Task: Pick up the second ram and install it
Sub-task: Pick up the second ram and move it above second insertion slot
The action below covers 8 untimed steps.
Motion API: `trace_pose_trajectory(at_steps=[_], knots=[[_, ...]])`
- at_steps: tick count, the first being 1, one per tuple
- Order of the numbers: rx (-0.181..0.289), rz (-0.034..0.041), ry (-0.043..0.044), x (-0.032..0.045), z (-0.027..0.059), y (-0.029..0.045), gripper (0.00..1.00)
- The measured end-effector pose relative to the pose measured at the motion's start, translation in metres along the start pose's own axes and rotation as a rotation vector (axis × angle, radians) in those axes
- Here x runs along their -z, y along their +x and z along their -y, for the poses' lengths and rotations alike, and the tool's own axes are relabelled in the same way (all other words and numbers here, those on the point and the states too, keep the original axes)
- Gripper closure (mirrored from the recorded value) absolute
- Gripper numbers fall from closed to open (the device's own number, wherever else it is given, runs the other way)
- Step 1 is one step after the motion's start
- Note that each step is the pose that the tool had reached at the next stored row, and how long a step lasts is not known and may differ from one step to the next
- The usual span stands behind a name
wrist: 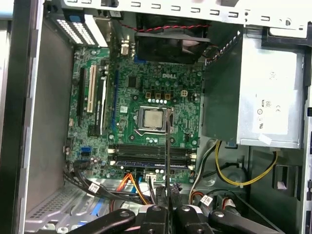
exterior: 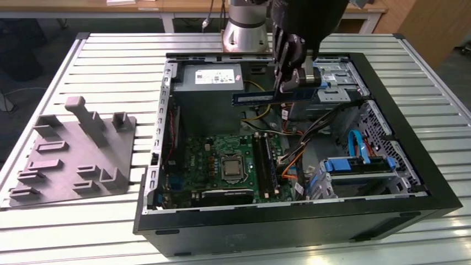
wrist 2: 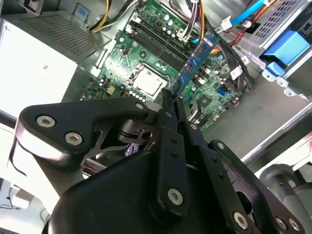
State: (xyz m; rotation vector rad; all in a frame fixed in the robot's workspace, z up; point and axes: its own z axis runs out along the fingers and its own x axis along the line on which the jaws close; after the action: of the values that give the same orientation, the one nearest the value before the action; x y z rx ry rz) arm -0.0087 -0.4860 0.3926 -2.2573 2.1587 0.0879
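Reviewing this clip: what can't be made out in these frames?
- Exterior view: gripper covers part of the ram, hiding the grip.
- First wrist view: ram is edge-on; its faces are unseen.
- Second wrist view: gripper body hides the ram's held end.
- Slots: too small to tell whether one is filled.

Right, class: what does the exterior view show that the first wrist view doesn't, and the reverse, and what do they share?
Exterior view: grey moulded fixture tray on the white slatted table. First wrist view: long white plastic expansion slot. Both: the gripper shut on the long, thin, dark second ram, over the green motherboard and its silver processor.
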Motion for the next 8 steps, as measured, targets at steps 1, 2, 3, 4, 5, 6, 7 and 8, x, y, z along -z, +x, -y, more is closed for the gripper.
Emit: trace_pose_trajectory(at_steps=[1, 2, 3, 4, 5, 6, 7, 8], knots=[[-0.004, 0.0005, 0.0002, -0.0002, -0.0010, 0.0000, 0.86], [-0.008, 0.0008, 0.0004, -0.0004, -0.0022, 0.0000, 0.86], [-0.011, 0.0012, 0.0006, -0.0013, -0.0035, 0.0000, 0.86], [-0.015, 0.0013, 0.0007, -0.0026, -0.0047, 0.0000, 0.86], [-0.019, 0.0012, 0.0010, -0.0044, -0.0056, 0.0000, 0.86], [-0.023, 0.0013, 0.0011, -0.0061, -0.0064, 0.0001, 0.86], [-0.027, 0.0014, 0.0014, -0.0079, -0.0070, 0.0001, 0.86], [-0.030, 0.0016, 0.0015, -0.0094, -0.0077, 0.0002, 0.86]])
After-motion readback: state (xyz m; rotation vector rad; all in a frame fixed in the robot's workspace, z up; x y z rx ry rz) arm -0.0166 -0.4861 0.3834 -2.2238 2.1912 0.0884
